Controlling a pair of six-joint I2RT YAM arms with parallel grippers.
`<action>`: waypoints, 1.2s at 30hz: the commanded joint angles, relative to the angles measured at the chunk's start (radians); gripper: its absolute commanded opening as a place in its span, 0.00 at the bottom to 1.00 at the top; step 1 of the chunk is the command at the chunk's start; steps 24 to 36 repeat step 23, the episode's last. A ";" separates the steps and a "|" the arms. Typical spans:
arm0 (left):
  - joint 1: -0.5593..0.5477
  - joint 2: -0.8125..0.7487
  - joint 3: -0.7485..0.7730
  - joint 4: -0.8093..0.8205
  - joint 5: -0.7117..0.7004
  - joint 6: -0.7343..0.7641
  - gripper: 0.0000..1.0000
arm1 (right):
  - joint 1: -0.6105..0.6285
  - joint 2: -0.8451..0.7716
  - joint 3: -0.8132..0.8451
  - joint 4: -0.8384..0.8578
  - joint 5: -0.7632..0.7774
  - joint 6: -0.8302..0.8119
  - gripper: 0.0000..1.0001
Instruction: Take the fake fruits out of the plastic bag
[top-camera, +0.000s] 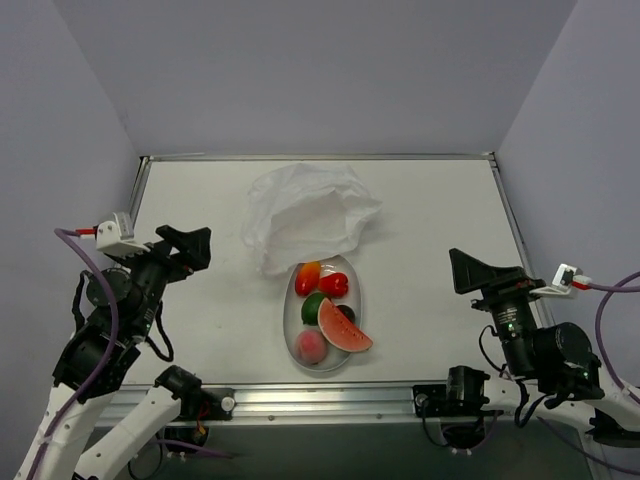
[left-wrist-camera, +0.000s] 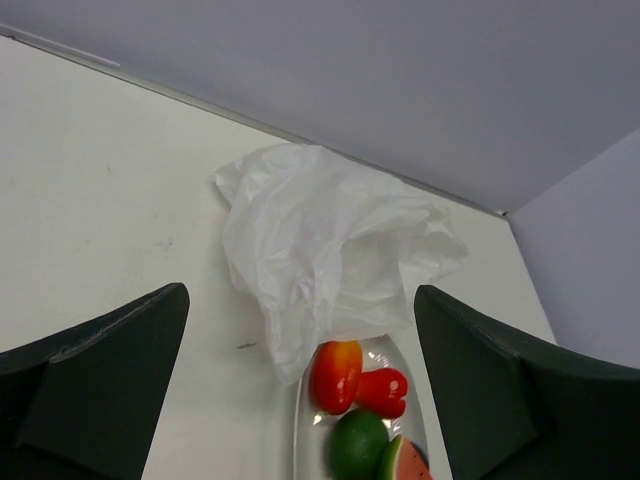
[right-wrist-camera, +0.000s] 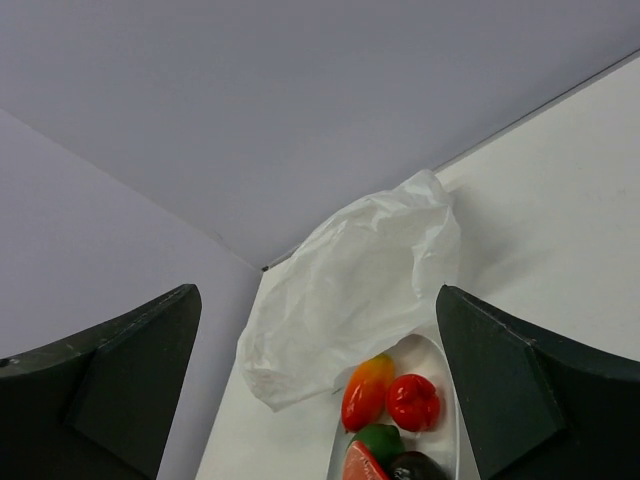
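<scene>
Showing the fake fruits out of the bag and grouped on a smooth white oval plate (top-camera: 287, 320) at the middle of the matte white table (top-camera: 440, 220). At the plate's far end lie an elongated orange-red piece (top-camera: 308, 275) shading to yellow at its tip and, just beside it, a lobed glossy red fruit (top-camera: 334, 285). Behind these toward me come a round green fruit (top-camera: 314, 307) and a dark plum (top-camera: 347, 313). A wedge-shaped watermelon slice (top-camera: 345, 330), red with a green rind, sits at the near right, partly over the plate's rim. A pink peach (top-camera: 311, 346) occupies the near end. All are hard, shiny plastic with bright highlights. The plastic bag (top-camera: 308, 215) lies just beyond the plate, a thin, translucent white film, crumpled into soft folds and loosely heaped up. Its near edge meets the plate's far end. My left gripper (top-camera: 190, 247) hangs over the left side of the table, well apart from the plate, its dark, matte fingers (left-wrist-camera: 110, 380) spread wide and holding nothing. My right gripper (top-camera: 470, 270) mirrors it on the right side, fingers (right-wrist-camera: 530, 390) likewise spread and empty.
</scene>
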 joint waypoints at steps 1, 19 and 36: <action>-0.001 -0.029 0.069 -0.267 0.025 0.118 0.94 | 0.001 -0.016 -0.054 0.003 0.070 0.009 1.00; 0.000 -0.302 0.020 -0.393 0.022 0.277 0.94 | 0.001 -0.004 -0.158 -0.083 0.226 0.140 1.00; -0.001 -0.345 -0.035 -0.362 0.022 0.283 0.94 | 0.001 0.007 -0.167 -0.090 0.260 0.160 1.00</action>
